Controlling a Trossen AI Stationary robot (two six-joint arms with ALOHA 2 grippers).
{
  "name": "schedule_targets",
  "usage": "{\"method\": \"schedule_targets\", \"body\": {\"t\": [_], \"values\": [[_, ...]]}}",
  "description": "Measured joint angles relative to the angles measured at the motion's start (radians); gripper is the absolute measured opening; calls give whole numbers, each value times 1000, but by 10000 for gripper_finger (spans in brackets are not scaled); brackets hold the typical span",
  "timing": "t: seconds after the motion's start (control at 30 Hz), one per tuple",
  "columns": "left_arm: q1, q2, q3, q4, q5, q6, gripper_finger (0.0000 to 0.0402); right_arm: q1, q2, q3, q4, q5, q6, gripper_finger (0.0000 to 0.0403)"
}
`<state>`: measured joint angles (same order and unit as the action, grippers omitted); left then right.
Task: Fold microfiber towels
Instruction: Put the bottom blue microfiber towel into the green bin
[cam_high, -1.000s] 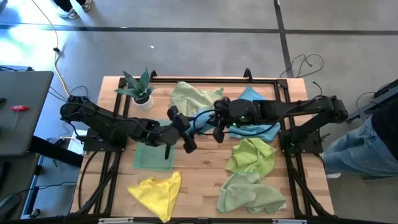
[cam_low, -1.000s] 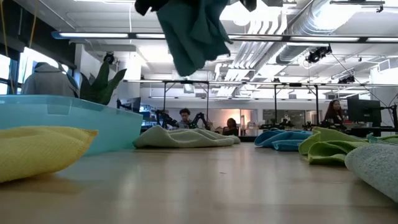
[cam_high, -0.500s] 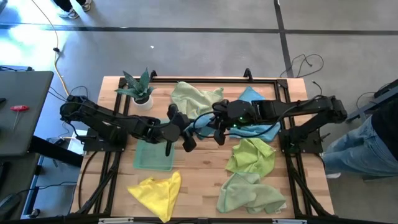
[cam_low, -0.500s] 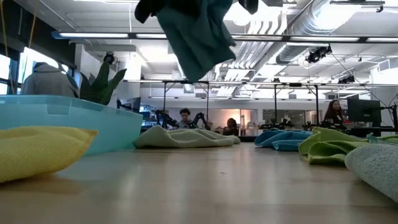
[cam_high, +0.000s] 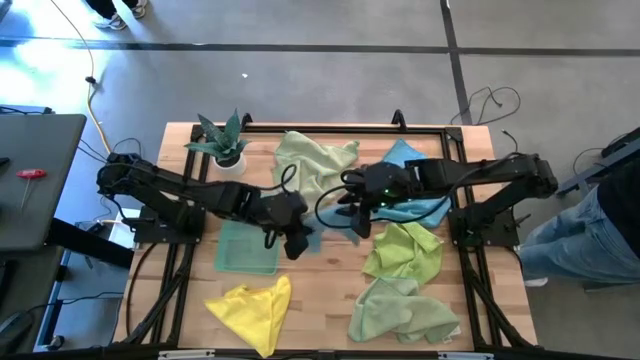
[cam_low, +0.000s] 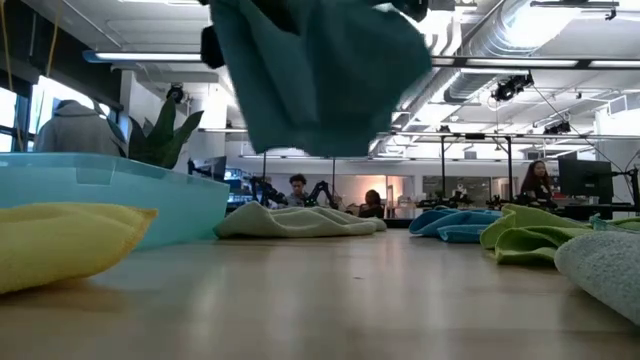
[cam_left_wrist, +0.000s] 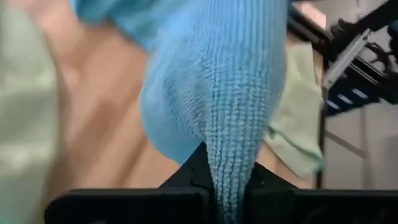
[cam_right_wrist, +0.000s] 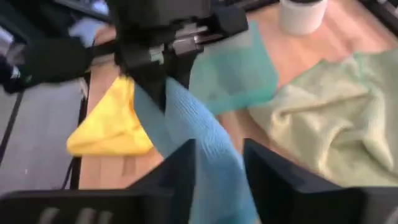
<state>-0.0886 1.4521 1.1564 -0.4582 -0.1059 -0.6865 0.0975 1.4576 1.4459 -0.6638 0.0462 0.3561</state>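
A teal towel (cam_low: 320, 80) hangs high over the middle of the table, between my two grippers. My left gripper (cam_high: 292, 238) is shut on it. My right gripper (cam_high: 352, 215) faces the left one from the right, and its fingers stand open on either side of the same towel (cam_right_wrist: 208, 143). Other towels lie crumpled on the table: a pale green one (cam_high: 315, 158) at the far side, a sky blue one (cam_high: 420, 208) under my right arm, two green ones (cam_high: 405, 250) (cam_high: 400, 312) at the near right and a yellow one (cam_high: 250, 305) at the near left. My left gripper pinches a bunched fold of the teal towel (cam_left_wrist: 227, 177) between its two fingers, slanting down from the table's left. The towel is clear of the table and spreads out beyond the fingers. My right gripper has the towel running between its open fingers (cam_right_wrist: 261, 171); I cannot tell whether they touch it.
A shallow see-through blue bin (cam_high: 248, 250) stands left of centre, below my left arm. A small potted plant (cam_high: 225, 142) stands at the far left. The bare wood in the middle (cam_high: 325, 290) is free. People and a workshop show beyond the table's far edge.
My left gripper has rolled, tipped down and shut on the teal towel. The towel, which hung as a narrow bunch, now spreads wider and lower, still clear of the table.
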Motion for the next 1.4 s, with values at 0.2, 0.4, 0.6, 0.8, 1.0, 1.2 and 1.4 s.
{"method": "schedule_targets", "body": {"t": [0.2,0.4,0.6,0.8,1.0,1.2,1.4], "values": [[14,-37,0,-20,207,-102,2,0,-3,163,-273,-30,-71,207],[48,-123,0,-153,340,-203,1,0,-3,303,-467,-29,-103,205],[120,-236,0,-264,362,-304,1,0,-3,390,-562,-28,-124,187],[223,-324,0,-281,226,-343,1,0,-6,398,-576,-28,-158,184],[270,-361,-5,-351,110,-359,0,0,-6,398,-586,-24,-175,184],[272,-366,-116,-405,17,-456,0,0,-6,397,-590,-23,-186,184],[272,-380,-210,-171,57,-505,0,1,-6,397,-590,-23,-208,184]]}}
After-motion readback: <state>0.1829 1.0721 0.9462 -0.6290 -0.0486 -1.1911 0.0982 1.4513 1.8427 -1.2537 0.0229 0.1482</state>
